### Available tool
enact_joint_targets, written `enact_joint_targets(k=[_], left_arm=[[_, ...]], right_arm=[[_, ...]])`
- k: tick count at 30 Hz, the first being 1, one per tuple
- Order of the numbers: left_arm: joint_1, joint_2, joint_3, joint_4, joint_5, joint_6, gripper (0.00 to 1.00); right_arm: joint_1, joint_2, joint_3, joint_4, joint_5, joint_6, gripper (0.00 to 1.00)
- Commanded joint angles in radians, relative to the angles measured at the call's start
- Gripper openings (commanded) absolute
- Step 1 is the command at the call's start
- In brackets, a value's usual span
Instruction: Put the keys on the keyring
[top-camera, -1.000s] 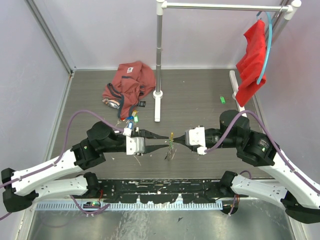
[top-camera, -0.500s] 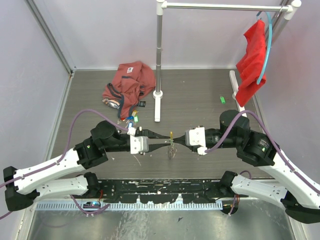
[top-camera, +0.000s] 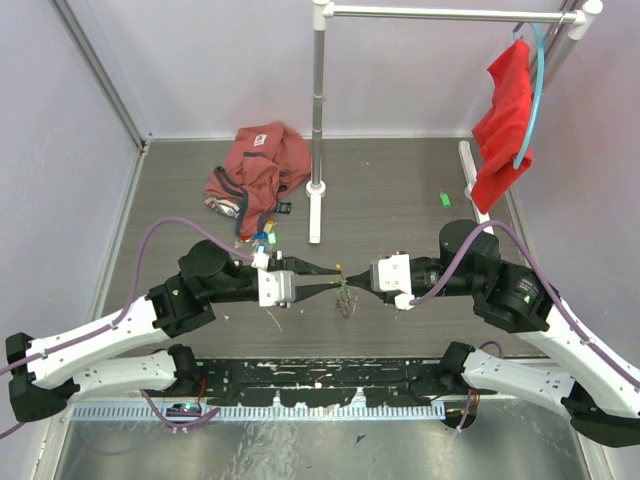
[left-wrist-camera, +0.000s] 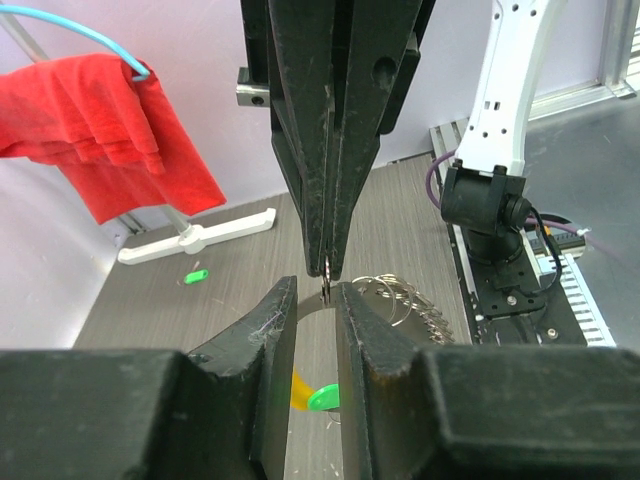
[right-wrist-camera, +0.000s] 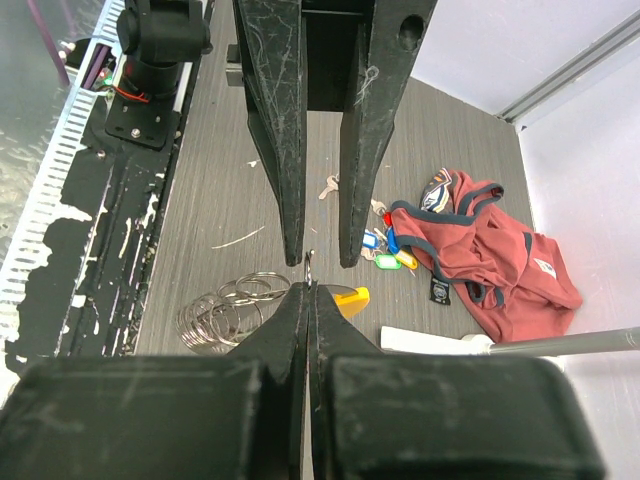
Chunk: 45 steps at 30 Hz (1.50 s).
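keyring (left-wrist-camera: 398, 296) pinched by right, left lining up, no key in hand yet

right gripper (right-wrist-camera: 308, 292) is clamped shut on the thin wire of the keyring, holding it between the two arms near mid-table. the bunch and its yellow-orange tag (right-wrist-camera: 350, 298) hang below the pinch; can't tell if they rest on the table. left gripper (left-wrist-camera: 316, 296) faces it tip to tip, jaws partly apart, straddling the wire with no clear contact. the keys (right-wrist-camera: 385, 248) lie loose far left, just beside the red garment (right-wrist-camera: 480, 250). one green-tagged key (top-camera: 443, 200) sits apart, far right.

step looks like a two-handed regrip or prying the ring open. next: left needs a firm, square pinch on the wire right beside right's, else the ring twists out.
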Motion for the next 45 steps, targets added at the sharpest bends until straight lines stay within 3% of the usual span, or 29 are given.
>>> enact_joint_targets(k=[1,36,45], left_arm=[[-0.003,0.004,0.032,0.033,0.006,0.002,0.29],[-0.003,0.024,0.045,0.031,0.009,0.002,0.2],[-0.004,0.024,0.043,0.033,0.009,0.002,0.0]], right_arm=[[0.002,-0.007,0.03,0.063,-0.021,-0.003,0.01],[0.002,0.0,0.019,0.073,-0.028,0.0,0.01],[0.002,-0.001,0.018,0.069,-0.017,0.0,0.01]])
